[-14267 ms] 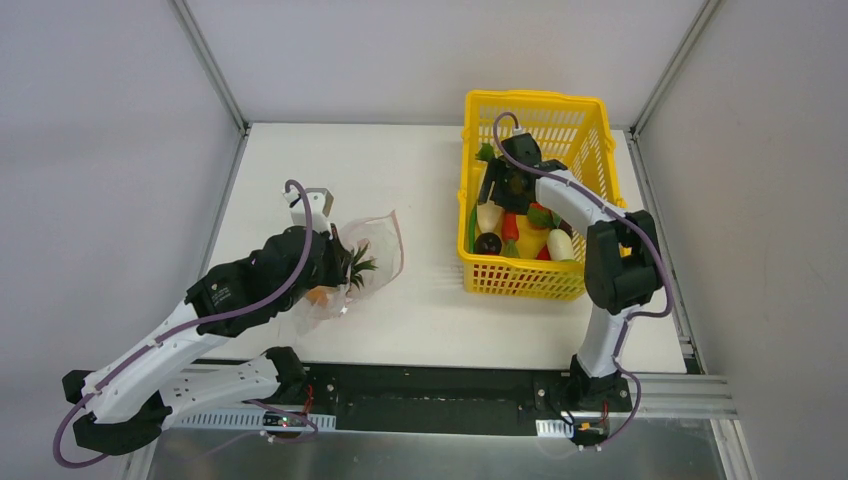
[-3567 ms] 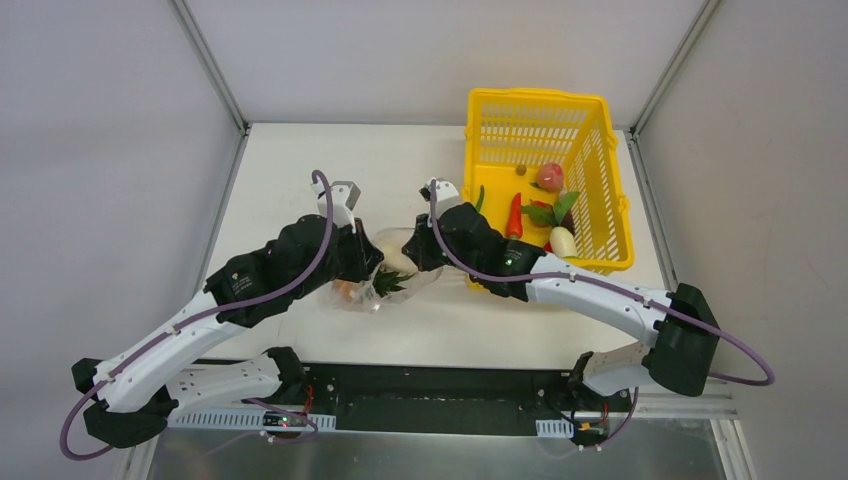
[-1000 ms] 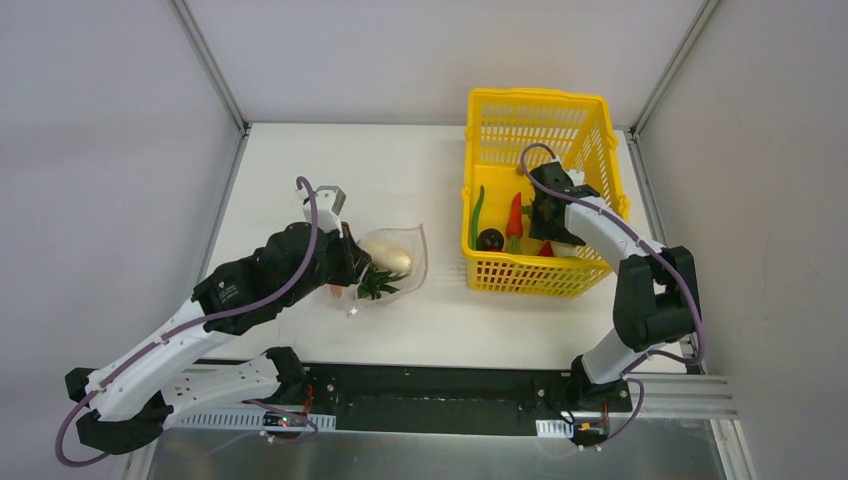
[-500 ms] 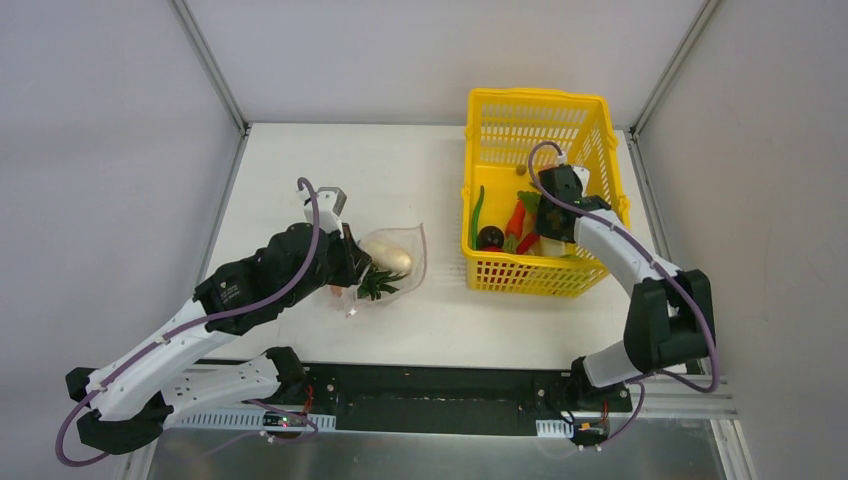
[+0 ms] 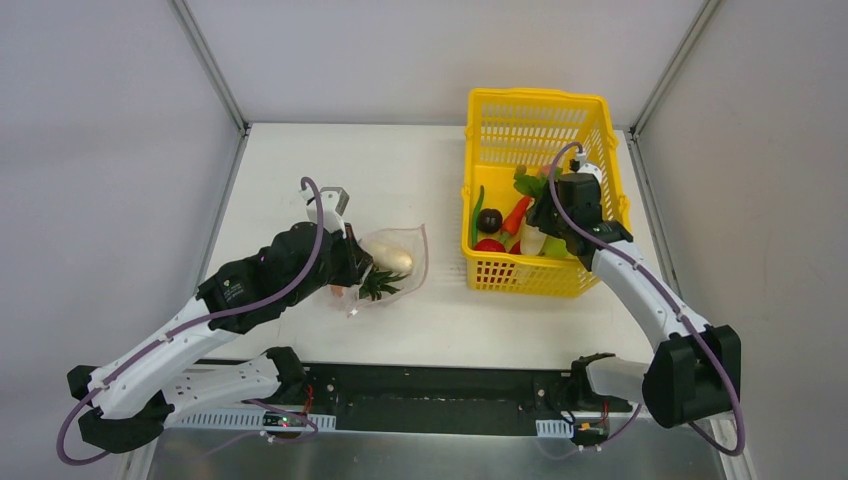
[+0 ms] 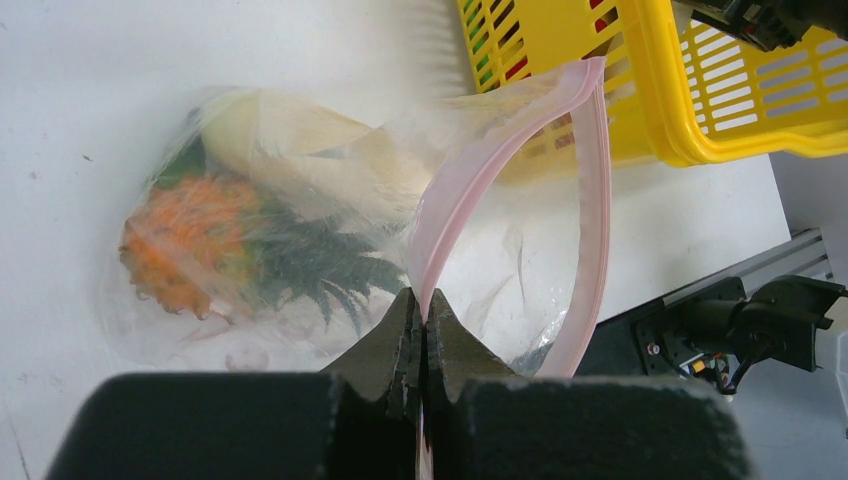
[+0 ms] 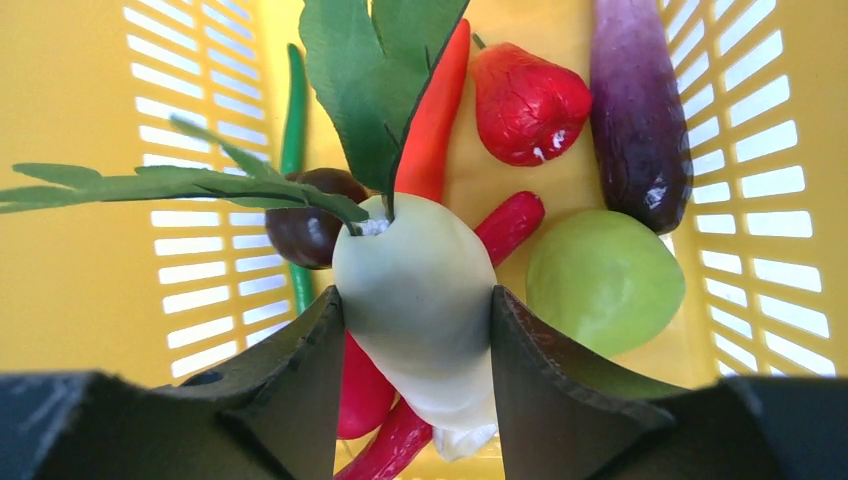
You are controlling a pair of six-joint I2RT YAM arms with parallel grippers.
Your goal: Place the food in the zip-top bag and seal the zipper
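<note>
Right, the right gripper [image 7: 415,300] is down inside the yellow basket [image 7: 80,150], its two fingers pressed against either side of the white radish [image 7: 420,340]. It is a firm grasp, with the radish's green leaves [image 7: 370,80] fanning out past the fingertips. Whether the radish is clear of the pieces under it, I can't tell.

Around it in the basket lie an orange-red chilli [image 7: 435,110], a red pepper [image 7: 525,100], a purple aubergine [image 7: 640,110], a round green fruit [image 7: 600,280] and a dark round piece [image 7: 305,225]. From above, that arm has its elbow low at the near right, its forearm slanting up and left, and its wrist over the basket's near right part.

Over on the left, the left gripper [image 6: 420,300] is clenched tight on the pink zipper [image 6: 460,190], holding the bag [image 6: 500,270] mouth open toward the basket. The bag rests on the worktop [image 5: 330,170], left of the basket and well apart from it. A pale cream piece [image 6: 300,140] and an orange piece [image 6: 180,240] with dark leaves sit inside. That arm stretches from the near-left corner, its wrist bent down at the bag.
</note>
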